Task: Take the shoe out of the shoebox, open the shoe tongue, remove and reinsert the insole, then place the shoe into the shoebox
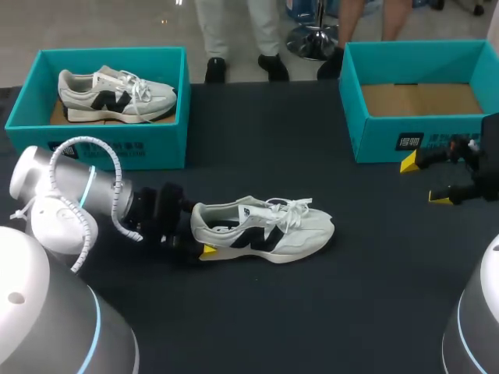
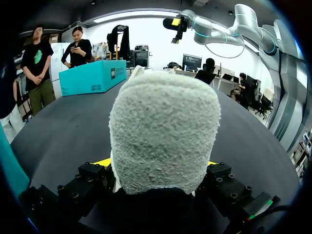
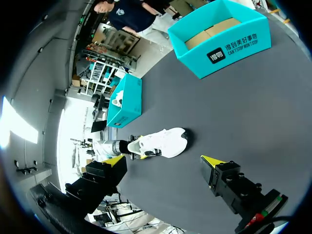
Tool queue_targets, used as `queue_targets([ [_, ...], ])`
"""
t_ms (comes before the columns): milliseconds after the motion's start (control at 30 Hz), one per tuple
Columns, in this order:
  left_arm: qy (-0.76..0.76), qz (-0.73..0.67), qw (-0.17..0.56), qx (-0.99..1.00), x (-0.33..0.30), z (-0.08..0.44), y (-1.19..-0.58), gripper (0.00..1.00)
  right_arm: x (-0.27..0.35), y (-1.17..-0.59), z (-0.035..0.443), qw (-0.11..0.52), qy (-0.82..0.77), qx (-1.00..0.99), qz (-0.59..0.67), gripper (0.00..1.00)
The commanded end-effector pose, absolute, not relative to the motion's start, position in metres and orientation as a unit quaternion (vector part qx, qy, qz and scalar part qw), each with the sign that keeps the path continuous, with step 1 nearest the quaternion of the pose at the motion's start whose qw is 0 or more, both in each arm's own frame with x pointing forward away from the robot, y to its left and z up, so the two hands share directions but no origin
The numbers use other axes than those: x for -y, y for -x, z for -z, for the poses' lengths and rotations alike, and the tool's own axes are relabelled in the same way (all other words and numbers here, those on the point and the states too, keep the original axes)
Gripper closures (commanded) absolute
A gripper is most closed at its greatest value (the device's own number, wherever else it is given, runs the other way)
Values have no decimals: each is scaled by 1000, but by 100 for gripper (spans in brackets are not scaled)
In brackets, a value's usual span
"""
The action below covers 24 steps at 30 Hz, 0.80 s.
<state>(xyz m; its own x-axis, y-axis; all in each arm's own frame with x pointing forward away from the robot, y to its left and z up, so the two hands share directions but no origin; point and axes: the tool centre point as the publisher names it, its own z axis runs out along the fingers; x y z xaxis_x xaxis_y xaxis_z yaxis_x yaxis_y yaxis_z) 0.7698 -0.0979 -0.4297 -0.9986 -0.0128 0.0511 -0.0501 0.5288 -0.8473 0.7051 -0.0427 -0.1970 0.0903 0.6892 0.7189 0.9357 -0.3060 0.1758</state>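
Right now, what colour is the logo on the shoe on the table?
Black logo on an off-white shoe; clearest in the head view.

Left gripper fingers clamped, right gripper fingers wide apart.

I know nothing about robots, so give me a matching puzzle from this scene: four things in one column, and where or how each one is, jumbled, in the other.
Things
1. white-and-black sneaker on the dark table
2. second white-and-black sneaker
3. teal cardboard shoebox at the right
4. right gripper

Place or state
A. open, holding nothing
B. inside the teal cardboard shoebox at the left
C. heel clamped in the left gripper
D. no shoe inside

Pairs: 1-C, 2-B, 3-D, 4-A
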Motion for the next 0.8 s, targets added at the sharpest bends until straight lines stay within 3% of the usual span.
queue_targets([
  [33, -18, -485, 20, 874, 102, 434, -772, 76, 42, -704, 197, 166, 720, 565, 368, 0],
  [100, -17, -485, 20, 874, 103, 435, -772, 82, 42, -704, 197, 166, 720, 565, 368, 0],
  [167, -17, -485, 19, 874, 104, 436, -772, 100, 42, -704, 197, 166, 720, 565, 368, 0],
  [800, -19, -480, 20, 877, 108, 440, -771, 100, 42, -704, 197, 166, 720, 565, 368, 0],
])
